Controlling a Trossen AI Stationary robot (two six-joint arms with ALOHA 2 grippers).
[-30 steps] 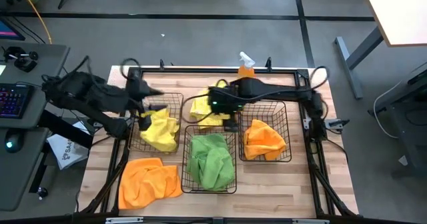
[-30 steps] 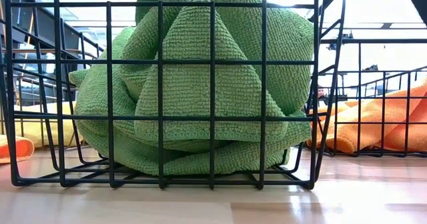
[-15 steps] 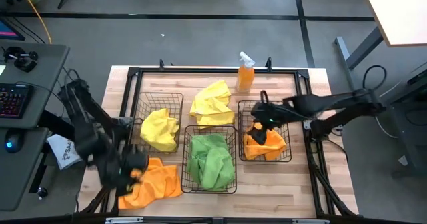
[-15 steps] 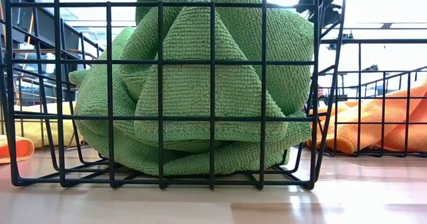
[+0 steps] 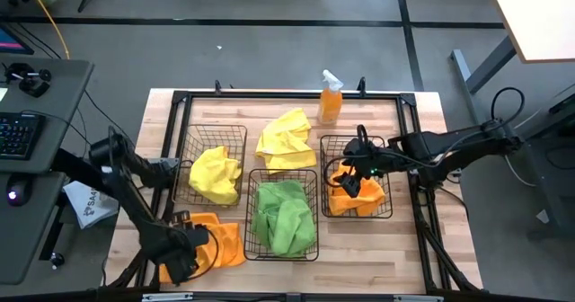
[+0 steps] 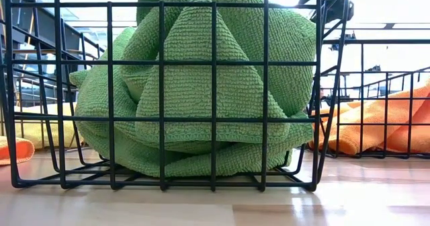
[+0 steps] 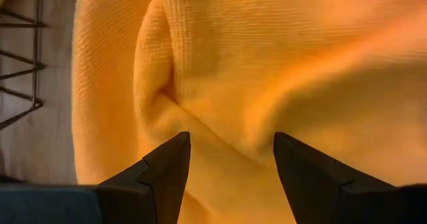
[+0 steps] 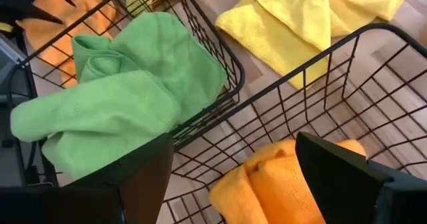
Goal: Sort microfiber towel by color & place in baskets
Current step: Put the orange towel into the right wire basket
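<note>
Our left gripper [image 7: 230,159] hangs right over the loose orange towel [image 5: 211,241] at the table's front-left corner, fingers partly open with a fold of cloth between them, so we judge this arm is the one to lift it. The towel lies crumpled, and our right gripper [image 5: 352,178] waits open over the orange basket [image 5: 386,208] by the right edge.

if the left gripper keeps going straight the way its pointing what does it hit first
Most likely the loose orange towel on the table: the left gripper is partly open and aimed right at its folds, with nothing between them.
</note>
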